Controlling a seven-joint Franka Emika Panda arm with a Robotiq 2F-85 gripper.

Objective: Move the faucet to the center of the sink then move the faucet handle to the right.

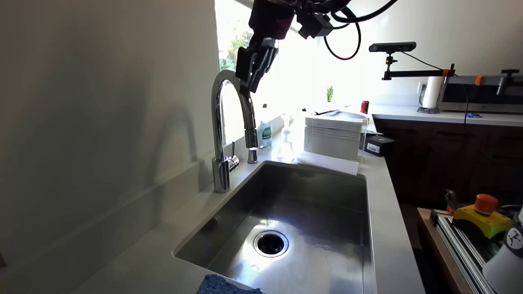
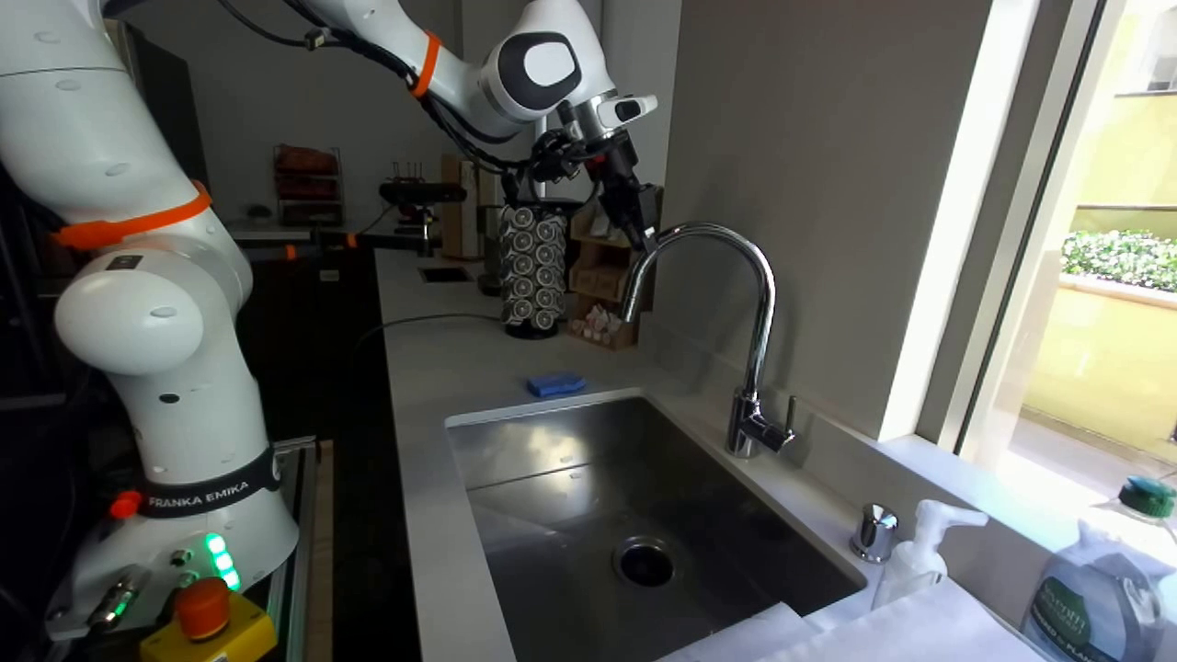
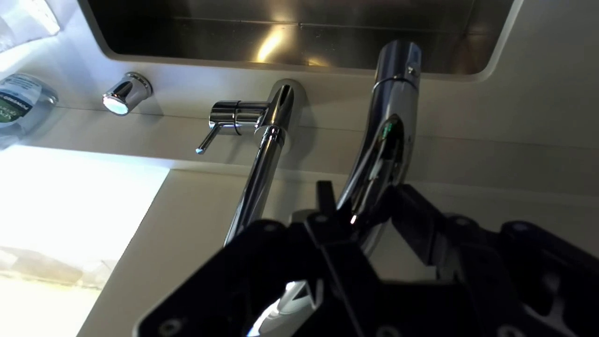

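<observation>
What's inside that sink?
In the sink there's a round drain. It's too dark to see down inside it. In an exterior view, white sheets block part of the sink's near end from sight.

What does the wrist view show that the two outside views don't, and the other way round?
Only the wrist view: a close look down at the faucet between the fingers of the gripper.
Only the exterior views: the drain, the blue sponge and the yellow box with its red button.
Shared: faucet and gripper, plus the faucet handle, the sink, the chrome cap and the labelled bottle.
</observation>
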